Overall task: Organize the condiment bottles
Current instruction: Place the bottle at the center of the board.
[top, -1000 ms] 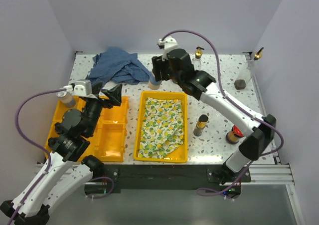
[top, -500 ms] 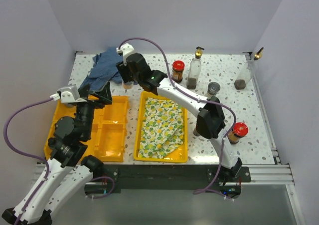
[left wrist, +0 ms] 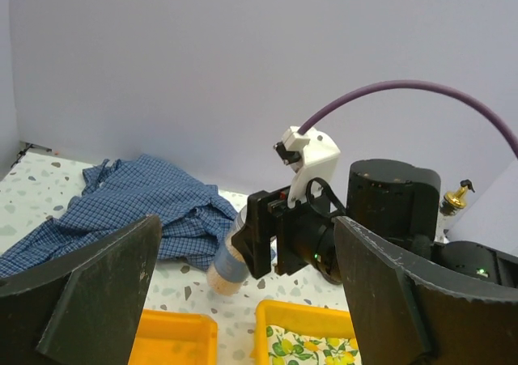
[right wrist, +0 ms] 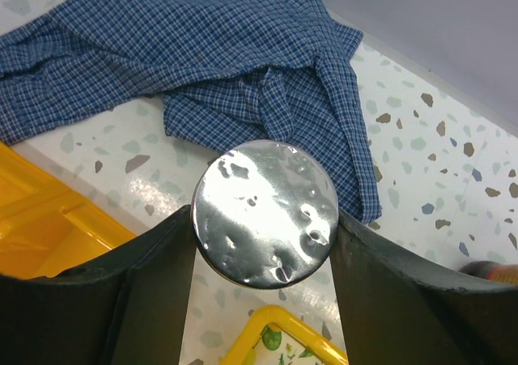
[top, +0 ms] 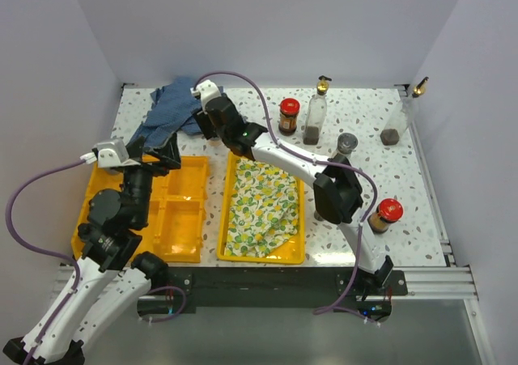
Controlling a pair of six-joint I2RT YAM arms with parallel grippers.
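My right gripper point(right wrist: 265, 227) is shut on a spice shaker with a shiny grey cap point(right wrist: 265, 214). It hangs tilted above the table between the blue cloth and the yellow trays. The left wrist view shows the shaker's body point(left wrist: 229, 256) under the right gripper point(top: 209, 124). My left gripper point(left wrist: 243, 300) is open and empty over the divided tray, facing the shaker from a short way off. On the table stand a red-lidded jar point(top: 289, 116), a clear bottle with a gold pourer point(top: 316, 114), a grey-capped shaker point(top: 346, 145), another pourer bottle point(top: 401, 122) and a red-lidded bottle point(top: 384, 214).
A divided yellow tray point(top: 180, 219) sits front left. Beside it a second yellow tray point(top: 232, 188) holds a lemon-print cloth point(top: 261, 205). A crumpled blue checked cloth point(top: 171, 110) lies back left. The right arm stretches across the table's middle.
The right arm has swung left from the table's back centre, carrying the shaker to the blue cloth's edge. The left gripper has drawn back a little to the left.
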